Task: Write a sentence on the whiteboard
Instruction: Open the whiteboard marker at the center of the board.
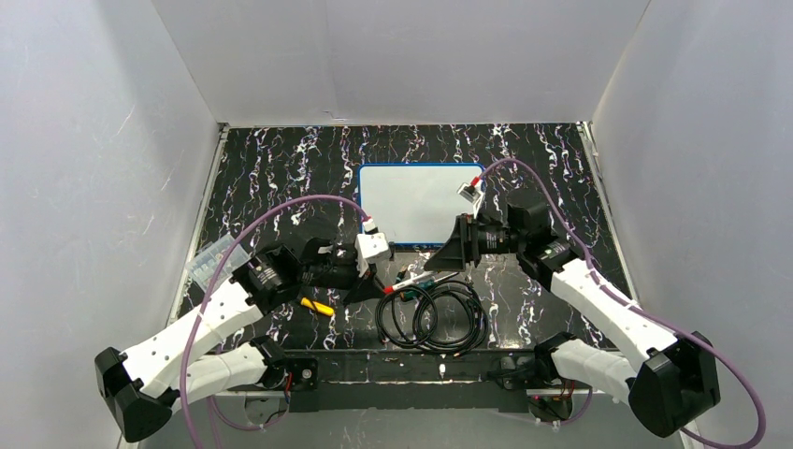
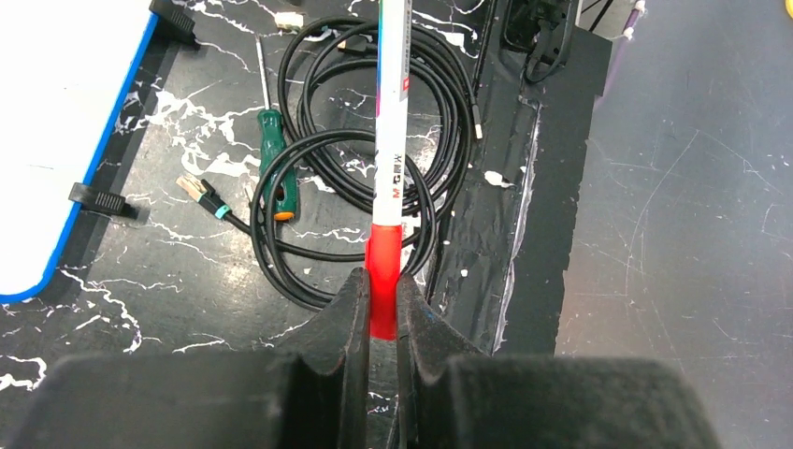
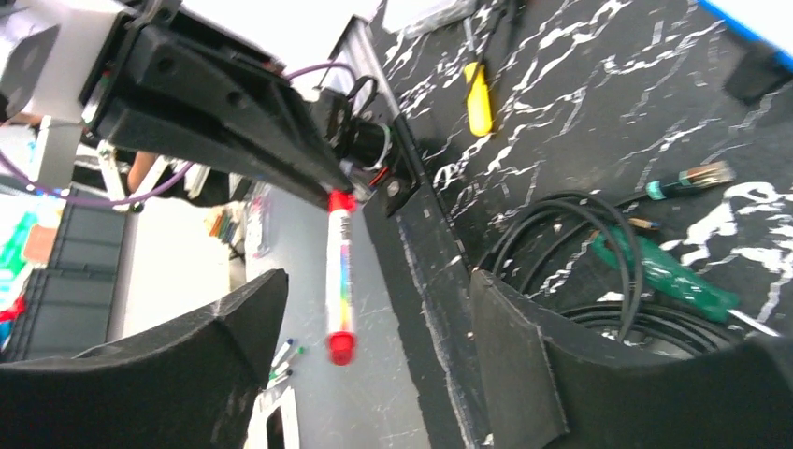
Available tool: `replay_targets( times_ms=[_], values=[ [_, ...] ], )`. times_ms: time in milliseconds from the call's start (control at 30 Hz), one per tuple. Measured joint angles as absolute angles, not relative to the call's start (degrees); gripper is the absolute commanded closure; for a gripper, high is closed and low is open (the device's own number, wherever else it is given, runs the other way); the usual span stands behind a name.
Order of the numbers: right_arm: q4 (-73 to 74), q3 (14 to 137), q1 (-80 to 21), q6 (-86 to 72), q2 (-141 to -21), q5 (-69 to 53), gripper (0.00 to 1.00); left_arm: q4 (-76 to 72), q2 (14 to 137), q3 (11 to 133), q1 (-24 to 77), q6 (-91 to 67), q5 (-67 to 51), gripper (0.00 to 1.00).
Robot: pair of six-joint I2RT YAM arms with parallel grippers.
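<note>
The whiteboard (image 1: pixel 421 204) lies flat at the back middle of the table, white with a thin blue frame. No red words show on it. Its edge with black clips also shows in the left wrist view (image 2: pixel 56 112). My left gripper (image 1: pixel 377 285) (image 2: pixel 379 279) is shut on the red end of a white marker (image 2: pixel 391 140) (image 1: pixel 411 279), held above the table in front of the board. My right gripper (image 1: pixel 447 254) (image 3: pixel 374 299) is open and faces the left one. The marker (image 3: pixel 339 271) hangs between its fingers without touching them, its red tail end nearest.
A coil of black cable (image 1: pixel 432 318) (image 2: pixel 374 187) lies under the grippers. A green screwdriver (image 2: pixel 273 164) (image 3: pixel 664 271) lies beside it. A yellow tool (image 1: pixel 316 306) (image 3: pixel 478 98) lies at the near left. A clear plastic box (image 1: pixel 217 257) sits at the left edge.
</note>
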State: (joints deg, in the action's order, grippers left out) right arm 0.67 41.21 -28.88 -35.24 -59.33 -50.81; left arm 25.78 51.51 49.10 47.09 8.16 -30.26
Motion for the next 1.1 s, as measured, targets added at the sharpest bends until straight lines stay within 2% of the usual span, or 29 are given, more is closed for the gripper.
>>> replay_targets(
  times_ms=[167, 300, 467, 633, 800, 833, 867, 967, 1067, 1100],
  values=[
    [0.08, 41.21, -32.56, -35.31, -60.10, -51.88, 0.46, 25.78, 52.62, 49.10, 47.09, 7.81, -29.32, 1.00],
    [-0.08, 41.10, -33.61, -35.48, -60.99, -51.96, 0.54, 25.78, 52.64, 49.10, 47.09, 7.64, -29.02, 1.00],
    [-1.06, 40.53, -34.65, -36.01, -61.04, -51.96, 0.70, 25.76, 52.82, 49.10, 47.09, 7.62, -28.93, 1.00],
    [-1.63, 40.29, -35.55, -36.03, -61.28, -51.88, 0.97, 25.87, 53.17, 49.10, 47.09, 7.62, -28.80, 1.00],
    [-2.42, 39.55, -35.81, -36.27, -61.28, -51.33, 0.99, 26.30, 53.17, 49.10, 47.11, 7.33, -28.01, 1.00],
    [-2.68, 39.53, -35.83, -36.29, -61.28, -51.13, 0.99, 26.30, 53.17, 49.10, 47.09, 7.22, -27.79, 0.97],
    [-3.01, 39.53, -35.88, -36.29, -61.28, -51.00, 0.99, 26.26, 53.17, 49.10, 47.11, 7.14, -27.59, 0.87],
    [-3.38, 39.53, -36.05, -36.25, -61.23, -50.39, 0.99, 26.20, 53.17, 49.10, 47.09, 6.26, -26.70, 0.45],
    [-3.33, 39.51, -36.18, -35.97, -60.77, -48.31, 0.99, 25.61, 53.04, 49.10, 46.92, 5.21, -25.41, 0.24],
    [-3.29, 39.51, -36.21, -35.81, -60.42, -47.64, 0.99, 25.34, 52.84, 49.10, 46.59, 4.21, -25.02, 0.19]
  ],
)
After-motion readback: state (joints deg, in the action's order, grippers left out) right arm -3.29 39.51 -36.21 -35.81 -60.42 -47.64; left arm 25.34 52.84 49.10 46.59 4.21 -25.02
